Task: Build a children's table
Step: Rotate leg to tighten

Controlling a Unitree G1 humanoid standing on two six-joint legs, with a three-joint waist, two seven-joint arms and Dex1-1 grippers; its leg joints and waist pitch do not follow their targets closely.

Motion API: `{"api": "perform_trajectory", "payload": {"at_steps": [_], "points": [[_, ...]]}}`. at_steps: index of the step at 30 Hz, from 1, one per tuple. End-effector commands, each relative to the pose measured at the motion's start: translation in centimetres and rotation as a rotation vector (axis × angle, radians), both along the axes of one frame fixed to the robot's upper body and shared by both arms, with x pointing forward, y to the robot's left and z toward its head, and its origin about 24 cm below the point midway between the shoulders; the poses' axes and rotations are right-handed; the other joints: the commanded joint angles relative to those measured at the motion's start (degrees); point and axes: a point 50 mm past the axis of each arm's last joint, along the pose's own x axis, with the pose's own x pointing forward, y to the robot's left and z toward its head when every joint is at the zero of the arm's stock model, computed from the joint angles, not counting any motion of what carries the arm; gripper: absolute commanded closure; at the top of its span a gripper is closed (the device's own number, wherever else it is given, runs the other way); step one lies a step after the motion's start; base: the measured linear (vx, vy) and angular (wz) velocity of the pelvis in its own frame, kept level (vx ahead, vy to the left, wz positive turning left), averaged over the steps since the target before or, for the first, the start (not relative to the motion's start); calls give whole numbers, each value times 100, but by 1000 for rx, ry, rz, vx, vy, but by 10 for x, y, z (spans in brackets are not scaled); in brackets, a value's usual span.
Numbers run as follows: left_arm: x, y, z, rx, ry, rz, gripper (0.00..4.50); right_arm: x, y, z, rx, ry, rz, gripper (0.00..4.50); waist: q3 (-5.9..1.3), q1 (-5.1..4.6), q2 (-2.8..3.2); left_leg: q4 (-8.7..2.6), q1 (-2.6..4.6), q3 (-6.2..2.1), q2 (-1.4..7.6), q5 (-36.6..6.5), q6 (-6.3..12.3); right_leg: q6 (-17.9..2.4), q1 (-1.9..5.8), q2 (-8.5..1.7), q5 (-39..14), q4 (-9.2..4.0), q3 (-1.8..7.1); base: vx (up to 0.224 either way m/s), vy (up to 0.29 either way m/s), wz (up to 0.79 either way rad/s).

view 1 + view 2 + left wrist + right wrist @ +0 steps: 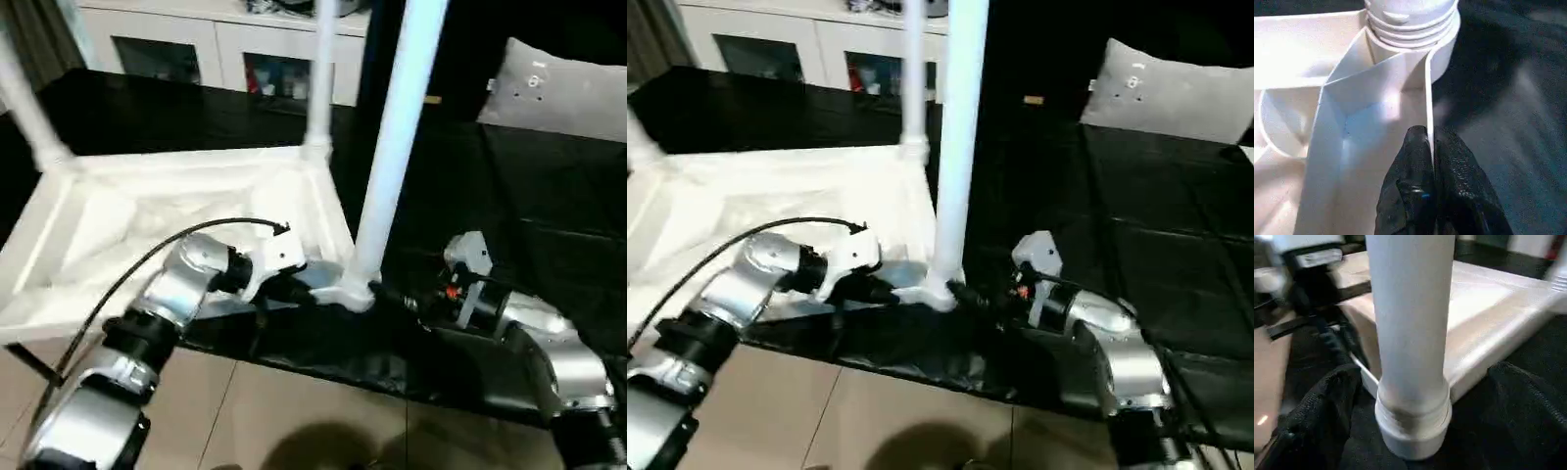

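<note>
The children's table top [147, 215] lies upside down on a black surface, its ribbed underside up. A long white leg [392, 147] stands in the near right corner socket [1410, 19]. Another leg [321, 78] stands at the far right corner and a third [24, 98] at the far left. My left gripper [1431, 139] is shut on the top's thin rim wall just beside the near right socket. My right gripper [1425, 372] is open, one black finger [1317, 416] on each side of the near leg's base, apart from it.
A white cabinet with glass doors [216, 49] stands behind the work. A grey-white pillow [558, 88] lies at the back right. The black surface [549, 215] ends close in front of me, with tiled floor [294, 411] below its edge.
</note>
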Motion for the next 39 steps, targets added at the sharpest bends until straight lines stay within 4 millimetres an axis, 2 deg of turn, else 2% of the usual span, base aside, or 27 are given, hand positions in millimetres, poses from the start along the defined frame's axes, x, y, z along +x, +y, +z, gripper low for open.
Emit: {"api": "perform_trajectory", "payload": {"at_steps": [1, 5, 6, 7, 11, 13, 27, 31, 33, 34, 36, 37, 38, 39], "points": [[0, -4, 10, 9, -10, -103, 450, 1, 0, 4, -2, 8, 79, 3, -437, 8, -8, -356, -76, 93, 21, -708, 491, -1262, 414, -307, -1135, -395, 196, 0, 0, 0], [-3, -2, 12, 49, 7, -225, 450, 3, 4, 5, -24, 37, 180, 40, -430, 25, -6, -358, -70, 100, 24, -760, 480, -1312, 413, -315, -1175, -403, 193, 0, 0, 0], [-5, -3, 13, 53, 14, -268, 450, 3, 6, 5, -32, 47, 218, 50, -428, 30, -41, -363, -74, 102, 29, -784, 466, -1295, 416, -315, -1245, -405, 189, 0, 0, 0], [-6, -4, 14, 53, 16, -284, 450, 2, 7, 5, -37, 52, 238, 63, -427, 46, -35, -363, -73, 100, 32, -777, 457, -1286, 415, -320, -1300, -398, 184, 0, 0, 0], [-7, -7, 15, 57, 21, -307, 450, 2, 10, 4, -47, 59, 268, 82, -428, 108, -23, -361, -58, 107, 50, -755, 414, -1270, 403, -325, -1311, -392, 194, 0, 0, 0], [-8, -8, 15, 61, 22, -327, 450, 2, 13, 4, -48, 60, 291, 108, -435, 149, -32, -360, -54, 109, 52, -686, 398, -1286, 400, -323, -1193, -374, 193, 0, 0, 0], [-9, -10, 15, 68, 33, -383, 450, 0, 23, 1, -16, 111, 377, 241, -438, 186, -50, -359, -68, 108, 47, -648, 368, -1207, 409, -325, -1275, -374, 184, 0, 0, 0], [-8, -8, 15, 67, 42, -374, 450, -4, 25, -1, 14, 150, 381, 252, -437, 192, -60, -363, -65, 110, 42, -641, 354, -1168, 413, -318, -1333, -383, 184, 0, 0, 0], [-8, -8, 15, 55, 50, -361, 450, -5, 26, -2, 32, 167, 375, 255, -439, 196, -47, -358, -67, 109, 46, -617, 350, -1179, 405, -321, -1279, -372, 185, 0, 0, 0], [-7, -11, 16, 24, 53, -331, 450, -6, 28, -2, 61, 180, 347, 256, -434, 192, -74, -359, -66, 116, 43, -623, 356, -1167, 407, -316, -1311, -382, 187, 0, 0, 0], [-6, -13, 17, 2, 50, -298, 450, -7, 31, -3, 86, 191, 315, 256, -429, 214, -55, -368, -56, 109, 46, -614, 333, -1122, 399, -325, -1397, -391, 190, 0, 0, 0], [-5, -15, 18, -12, 47, -278, 450, -7, 32, -3, 101, 198, 293, 256, -422, 200, -64, -373, -59, 111, 39, -692, 305, -1084, 395, -325, -1543, -407, 187, 0, 0, 0], [-1, -19, 18, -37, 47, -196, 450, -3, 39, -6, 90, 183, 184, 256, -409, 189, -71, -380, -62, 111, 37, -734, 252, -1016, 389, -327, -1706, -418, 192, 0, 0, 0], [-1, -19, 18, -39, 48, -189, 450, -2, 40, -7, 89, 181, 174, 256, -404, 193, -61, -385, -57, 106, 30, -745, 210, -978, 379, -329, -1805, -426, 190, 0, 0, 0]]}}
